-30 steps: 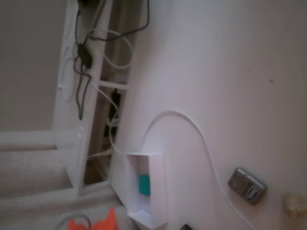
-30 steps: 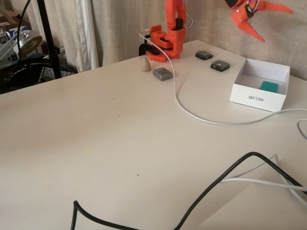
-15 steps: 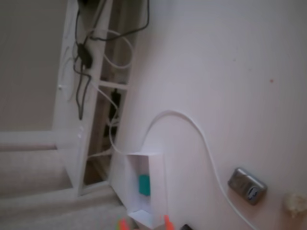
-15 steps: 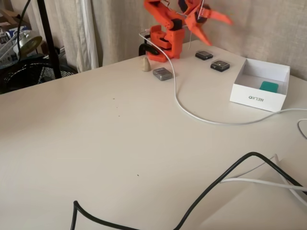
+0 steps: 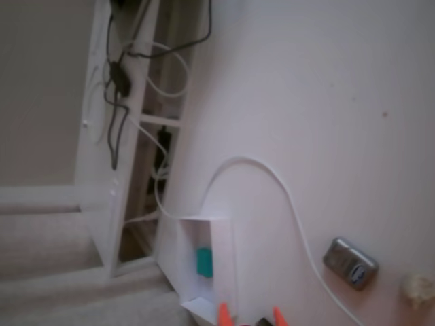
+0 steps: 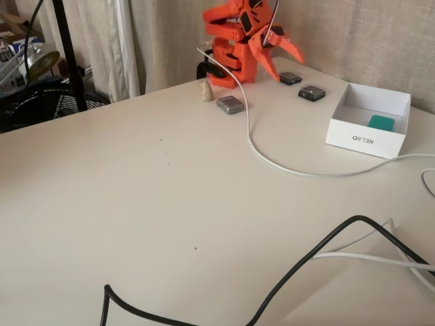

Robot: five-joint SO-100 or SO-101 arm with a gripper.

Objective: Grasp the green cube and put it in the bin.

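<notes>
The cube [image 6: 381, 122] lies inside the bin [image 6: 367, 141], near the table's [image 6: 136, 204] right edge in a fixed view. The gripper [image 6: 280, 52] hangs at the far edge — jaws apart, empty, well apart from the bin.

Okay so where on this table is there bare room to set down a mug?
The widest bare patch is the near-left tabletop, bordered by the white cable and the black cable. It is crowded near the arm's base: grey gadget, two dark gadgets, bin.
</notes>
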